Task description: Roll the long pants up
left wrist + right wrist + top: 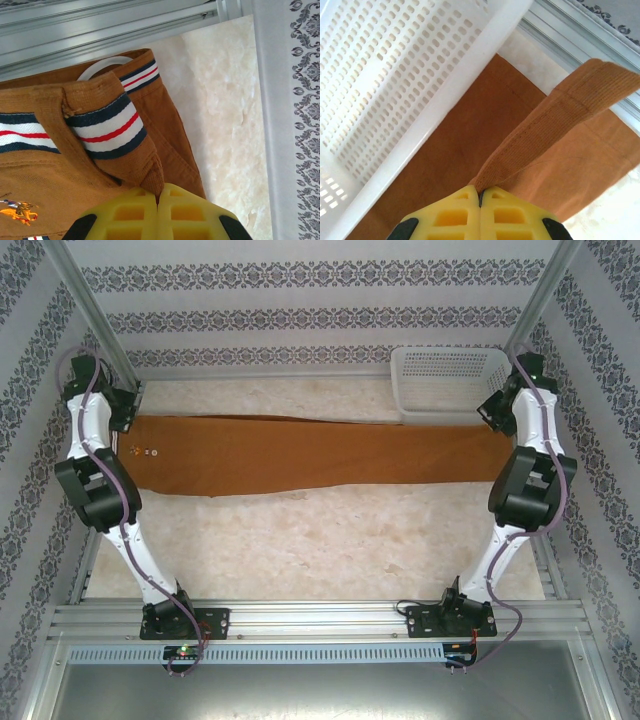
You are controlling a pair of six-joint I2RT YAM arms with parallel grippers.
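both arms rise from their bases at the bottom of the top view, bend outward at the elbows and reach to the far side of the table [320, 550], one at each edge of the frame. the left gripper [125, 412] sits at the upper left, over the waist end of the pants [300, 455]. the right gripper [495, 410] sits at the upper right, over the leg end, just beside the basket [450, 375]. the pants are held up by both ends in a long band across the upper middle, waist to the left.

from above, the fingertips are hidden under the wrists and the arms cover both ends of the pants. in the left wrist view a logo [20, 212] is cut off at the lower left, and a white curved piece [102, 66] behind the waistband [107, 127] is too covered to make out.

there the left gripper [158, 192], at the bottom centre, has its yellow fingers pressed together on a raised fold of the waistband, whose striped lining shows. in the right wrist view the right gripper [480, 192] is closed the same way on a hem [560, 120] that lifts toward the upper right. the rest of the leg hangs beneath, running along the basket [395, 75] at the upper left.
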